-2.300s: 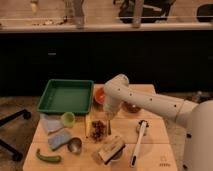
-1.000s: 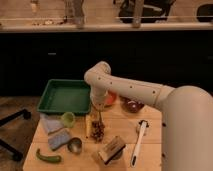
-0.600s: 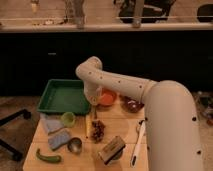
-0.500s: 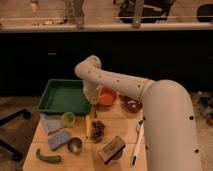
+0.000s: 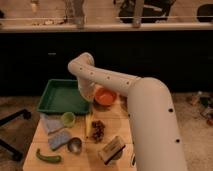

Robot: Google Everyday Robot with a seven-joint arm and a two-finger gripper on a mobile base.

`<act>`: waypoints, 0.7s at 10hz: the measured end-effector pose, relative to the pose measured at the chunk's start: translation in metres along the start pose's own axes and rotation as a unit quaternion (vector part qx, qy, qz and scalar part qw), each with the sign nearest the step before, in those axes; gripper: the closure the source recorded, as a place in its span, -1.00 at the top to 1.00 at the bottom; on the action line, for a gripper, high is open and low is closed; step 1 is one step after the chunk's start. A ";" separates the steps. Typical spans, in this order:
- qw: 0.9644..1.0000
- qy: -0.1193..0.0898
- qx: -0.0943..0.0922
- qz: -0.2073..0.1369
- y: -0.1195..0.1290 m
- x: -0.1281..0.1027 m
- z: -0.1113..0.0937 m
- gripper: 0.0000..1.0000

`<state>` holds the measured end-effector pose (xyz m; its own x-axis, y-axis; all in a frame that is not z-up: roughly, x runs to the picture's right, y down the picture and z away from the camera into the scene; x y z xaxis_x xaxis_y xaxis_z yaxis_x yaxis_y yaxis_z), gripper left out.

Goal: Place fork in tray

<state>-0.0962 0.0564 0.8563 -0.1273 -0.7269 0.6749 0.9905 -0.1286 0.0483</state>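
Observation:
The green tray (image 5: 59,95) sits at the back left of the wooden table. My arm reaches in from the lower right and bends down at the tray's right edge. The gripper (image 5: 86,96) is at the end of that bend, over the tray's right rim, between the tray and the orange bowl (image 5: 106,96). It is largely hidden by the wrist. The fork is not visible; I cannot tell whether the gripper holds it.
In front of the tray are a small green cup (image 5: 68,118), two blue sponges (image 5: 56,132), a metal scoop (image 5: 75,145) and a green vegetable (image 5: 48,157). A bunch of dark grapes and a brown box (image 5: 112,149) lie mid-table. An office chair (image 5: 10,130) stands left.
The arm has swung left, from above the middle of the table to the tray's right edge. The orange bowl, visible earlier, still shows.

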 end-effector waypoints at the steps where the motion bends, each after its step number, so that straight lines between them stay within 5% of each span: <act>1: 1.000 -0.004 -0.004 -0.005 -0.006 0.005 0.002 -1.00; 7: 1.000 -0.014 -0.009 -0.026 -0.030 0.043 0.002 -1.00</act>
<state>-0.1313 0.0304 0.8852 -0.1758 -0.7001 0.6920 0.9816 -0.1777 0.0697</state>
